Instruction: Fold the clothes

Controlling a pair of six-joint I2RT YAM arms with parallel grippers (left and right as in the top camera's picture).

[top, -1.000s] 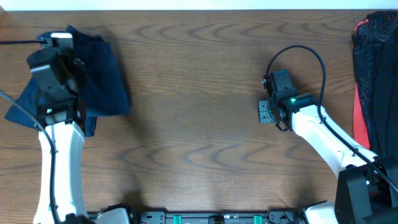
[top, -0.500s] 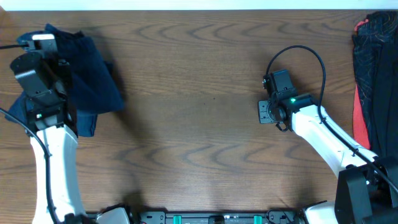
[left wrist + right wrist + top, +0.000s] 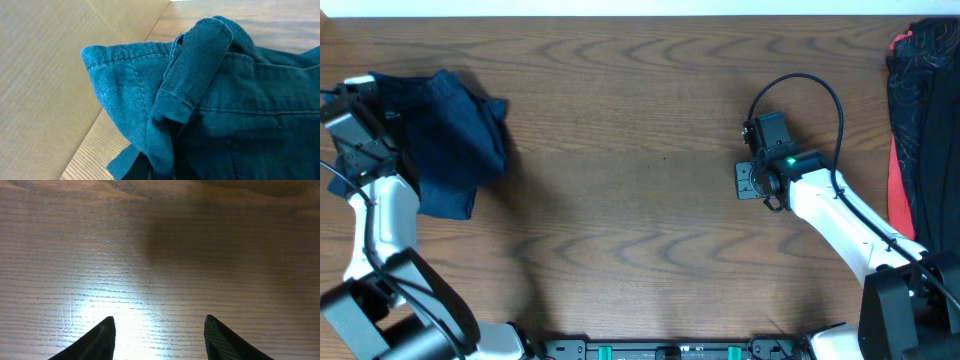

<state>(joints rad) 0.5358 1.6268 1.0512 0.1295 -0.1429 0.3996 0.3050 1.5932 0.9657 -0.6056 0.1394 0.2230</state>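
The clothes here are one dark navy denim-like garment (image 3: pixel 450 140), lying bunched at the table's far left. In the left wrist view (image 3: pixel 215 100) it fills most of the frame, with a stitched waistband and a folded corner raised. My left gripper (image 3: pixel 350 110) is at the garment's left edge, by the table's left edge. Its jaws (image 3: pixel 162 170) are almost hidden at the bottom of the wrist view and are shut on a fold of the cloth. My right gripper (image 3: pixel 748 180) is open and empty over bare wood right of centre; its fingertips (image 3: pixel 160 335) show nothing between them.
A black and red patterned cloth pile (image 3: pixel 918 120) lies at the table's right edge. The table's left edge (image 3: pixel 107 115) runs just beside the navy garment, with beige floor beyond it. A black cable (image 3: pixel 810 85) loops above the right arm.
My left gripper has moved left towards the table's left edge, pulling the navy garment with it. The garment now lies lower and further left. The right arm has not moved.
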